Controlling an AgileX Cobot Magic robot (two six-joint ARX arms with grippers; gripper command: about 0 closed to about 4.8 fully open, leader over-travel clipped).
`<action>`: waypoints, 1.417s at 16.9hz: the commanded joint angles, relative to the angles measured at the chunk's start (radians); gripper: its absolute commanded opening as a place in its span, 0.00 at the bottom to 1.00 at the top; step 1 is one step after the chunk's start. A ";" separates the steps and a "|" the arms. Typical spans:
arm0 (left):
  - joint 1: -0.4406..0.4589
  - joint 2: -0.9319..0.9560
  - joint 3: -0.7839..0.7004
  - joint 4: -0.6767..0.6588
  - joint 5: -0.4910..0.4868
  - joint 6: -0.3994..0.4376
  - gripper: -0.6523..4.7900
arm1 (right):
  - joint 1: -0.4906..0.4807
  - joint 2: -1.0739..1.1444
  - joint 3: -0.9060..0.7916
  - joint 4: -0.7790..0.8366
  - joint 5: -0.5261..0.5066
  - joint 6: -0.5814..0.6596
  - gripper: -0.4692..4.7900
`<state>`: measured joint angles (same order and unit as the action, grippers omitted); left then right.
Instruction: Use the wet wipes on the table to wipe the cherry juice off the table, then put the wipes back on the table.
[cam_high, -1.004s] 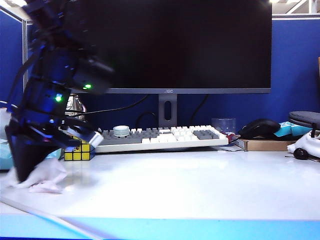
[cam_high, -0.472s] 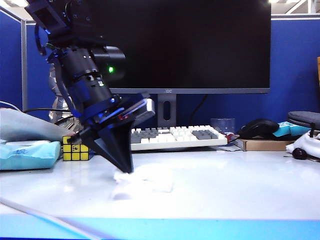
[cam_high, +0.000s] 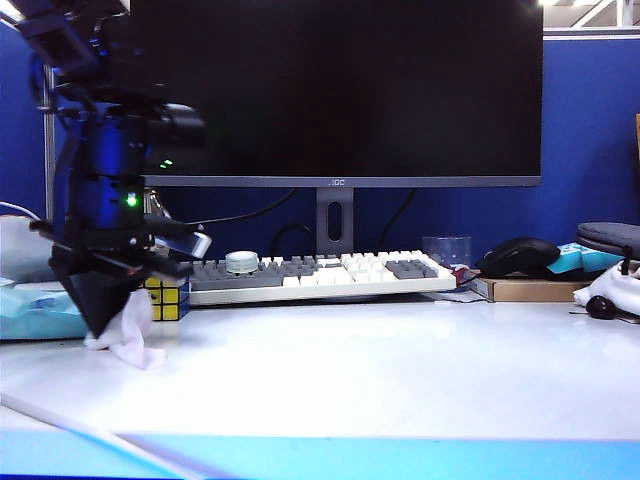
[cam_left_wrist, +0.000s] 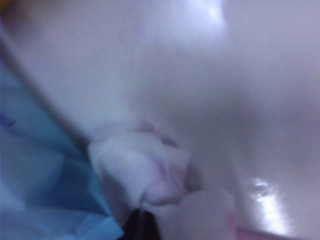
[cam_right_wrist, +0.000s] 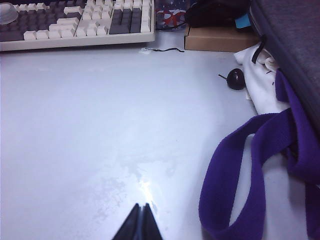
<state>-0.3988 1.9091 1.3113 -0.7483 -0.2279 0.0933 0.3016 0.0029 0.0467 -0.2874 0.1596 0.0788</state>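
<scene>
The glossy white table (cam_high: 400, 370) carries a keyboard (cam_high: 320, 275) and colour cube (cam_high: 165, 298).

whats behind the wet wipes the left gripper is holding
Behind the wet wipes, pinched in the shut left gripper, a colour cube stands on the table; gripper and wipes cover its left part. The right gripper is away.

It was an office cubicle: blue partition walls (cam_high: 590, 130) stood behind a white desk (cam_high: 400, 370) carrying a monitor (cam_high: 340, 90), keyboard (cam_high: 320, 275) and mouse (cam_high: 518, 256).
</scene>
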 joint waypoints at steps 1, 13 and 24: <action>0.001 -0.001 0.000 0.157 0.351 -0.032 0.11 | 0.000 0.000 0.000 0.003 -0.002 0.003 0.08; -0.070 0.179 0.394 0.034 0.015 0.019 0.11 | 0.000 0.000 0.000 0.003 -0.002 0.003 0.08; -0.121 0.311 0.392 -0.064 0.272 0.029 0.11 | 0.000 0.000 0.000 0.003 -0.002 0.003 0.08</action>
<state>-0.4950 2.1834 1.7164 -0.8101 -0.0937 0.1234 0.3016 0.0029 0.0467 -0.2874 0.1596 0.0788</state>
